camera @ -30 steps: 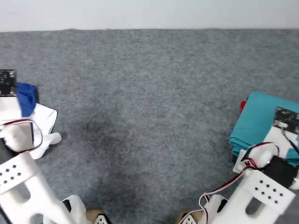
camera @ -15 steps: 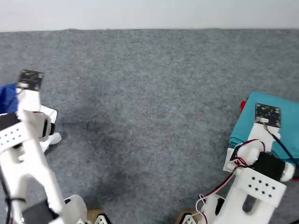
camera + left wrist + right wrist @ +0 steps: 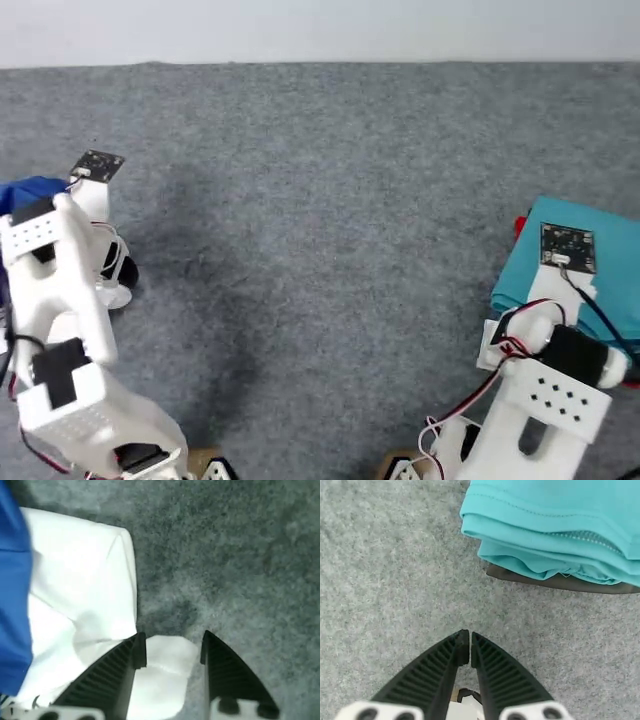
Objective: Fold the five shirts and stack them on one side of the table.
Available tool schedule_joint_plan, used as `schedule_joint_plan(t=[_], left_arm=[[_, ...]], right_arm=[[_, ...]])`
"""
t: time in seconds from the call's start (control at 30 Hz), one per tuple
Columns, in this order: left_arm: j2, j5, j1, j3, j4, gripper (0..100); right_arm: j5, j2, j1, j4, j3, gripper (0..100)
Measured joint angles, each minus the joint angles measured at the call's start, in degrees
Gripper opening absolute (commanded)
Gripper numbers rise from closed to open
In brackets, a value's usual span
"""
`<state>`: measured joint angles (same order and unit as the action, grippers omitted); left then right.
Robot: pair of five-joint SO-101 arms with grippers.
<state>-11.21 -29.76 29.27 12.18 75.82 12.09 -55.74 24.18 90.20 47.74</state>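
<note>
Fingers [image 3: 110, 675] of left gripper [image 3: 172, 637] spread astride white shirt [image 3: 80, 580] flap (blue shirt [image 3: 12, 595] beside); right gripper [image 3: 470, 635] pressed together, empty, near teal shirt [image 3: 555, 525].

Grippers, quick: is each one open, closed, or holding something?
Left gripper: open, fingers either side of the white shirt edge.
Right gripper: closed, holding nothing.

No legible text, number or sign on the teal shirt [image 3: 560, 510]; none on the table [image 3: 330, 180].
</note>
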Motion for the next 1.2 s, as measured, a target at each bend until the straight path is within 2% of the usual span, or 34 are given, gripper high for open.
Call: schedule_joint_plan(t=[0.33,0.87,1.1,1.2], left_arm=[[-0.2,-5.8,0.0,-1.6,7.6,18],[-0.2,-6.1,4.1,3.1,0.7,18],[-0.2,-6.1,5.0,5.5,-1.4,2],[0.0,-6.1,5.0,5.5,-1.4,1]], right_arm=[[0.0,0.0,0.0,0.0,0.0,1.2],[0.0,0.0,0.0,0.0,0.0,1.2],[0.0,0.0,0.0,0.0,0.0,1.1],[0.0,0.0,0.0,0.0,0.0,1.1]])
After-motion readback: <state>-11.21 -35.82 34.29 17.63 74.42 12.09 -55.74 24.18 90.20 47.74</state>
